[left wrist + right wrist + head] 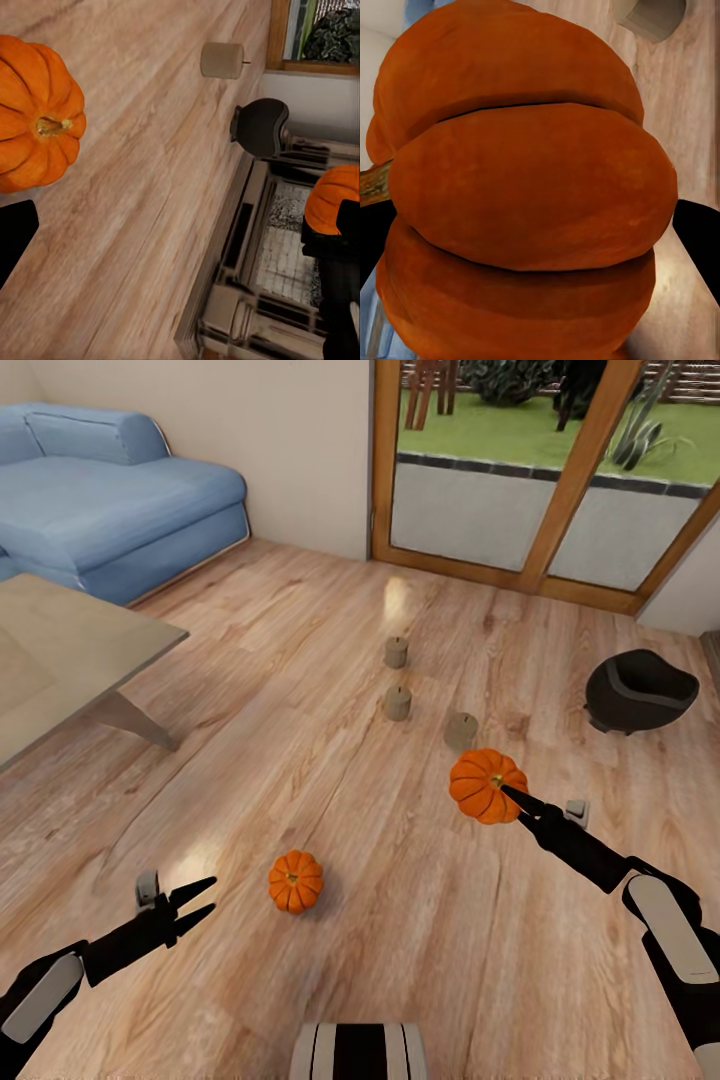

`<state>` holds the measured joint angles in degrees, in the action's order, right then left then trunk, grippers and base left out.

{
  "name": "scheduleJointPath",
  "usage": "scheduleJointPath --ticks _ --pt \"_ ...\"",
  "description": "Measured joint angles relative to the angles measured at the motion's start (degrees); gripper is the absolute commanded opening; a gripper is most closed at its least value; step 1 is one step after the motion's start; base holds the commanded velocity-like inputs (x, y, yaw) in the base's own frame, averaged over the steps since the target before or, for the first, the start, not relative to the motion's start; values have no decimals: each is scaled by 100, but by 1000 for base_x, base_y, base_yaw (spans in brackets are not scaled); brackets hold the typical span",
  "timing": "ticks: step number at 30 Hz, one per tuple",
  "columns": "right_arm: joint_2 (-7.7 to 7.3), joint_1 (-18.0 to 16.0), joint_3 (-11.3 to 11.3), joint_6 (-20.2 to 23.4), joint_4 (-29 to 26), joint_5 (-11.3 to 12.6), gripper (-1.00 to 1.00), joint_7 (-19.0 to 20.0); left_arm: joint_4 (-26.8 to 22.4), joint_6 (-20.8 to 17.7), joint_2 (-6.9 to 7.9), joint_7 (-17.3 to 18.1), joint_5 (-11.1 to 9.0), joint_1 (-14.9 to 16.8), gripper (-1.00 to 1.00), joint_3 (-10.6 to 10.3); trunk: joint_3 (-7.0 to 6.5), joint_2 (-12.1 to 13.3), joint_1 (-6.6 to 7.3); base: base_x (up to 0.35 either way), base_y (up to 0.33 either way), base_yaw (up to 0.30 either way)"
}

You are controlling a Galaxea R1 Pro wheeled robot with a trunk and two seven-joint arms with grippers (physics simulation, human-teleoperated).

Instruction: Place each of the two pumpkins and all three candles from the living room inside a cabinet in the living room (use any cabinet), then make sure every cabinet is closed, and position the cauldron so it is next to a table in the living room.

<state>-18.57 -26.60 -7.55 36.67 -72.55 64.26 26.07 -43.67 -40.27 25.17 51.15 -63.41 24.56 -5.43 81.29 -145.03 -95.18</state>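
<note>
Now the right gripper [512, 797] hugs the big pumpkin [486, 785] tight, so carry it slowly to the cabinet [259, 247], while the left gripper [200, 905] waits wide open and empty.

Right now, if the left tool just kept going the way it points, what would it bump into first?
Most likely the smaller pumpkin on the floor. The open left tool points toward it across bare boards, though whether it would hit squarely or skim past is hard to judge.
</note>
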Motion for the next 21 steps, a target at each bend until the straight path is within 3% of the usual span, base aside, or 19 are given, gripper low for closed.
scheduleJointPath --ticks 21 --pt "-4 0 0 -13 20 -19 -100 87 5 4 9 96 10 -3 100 -1 466 -28 -54 0 0 0"
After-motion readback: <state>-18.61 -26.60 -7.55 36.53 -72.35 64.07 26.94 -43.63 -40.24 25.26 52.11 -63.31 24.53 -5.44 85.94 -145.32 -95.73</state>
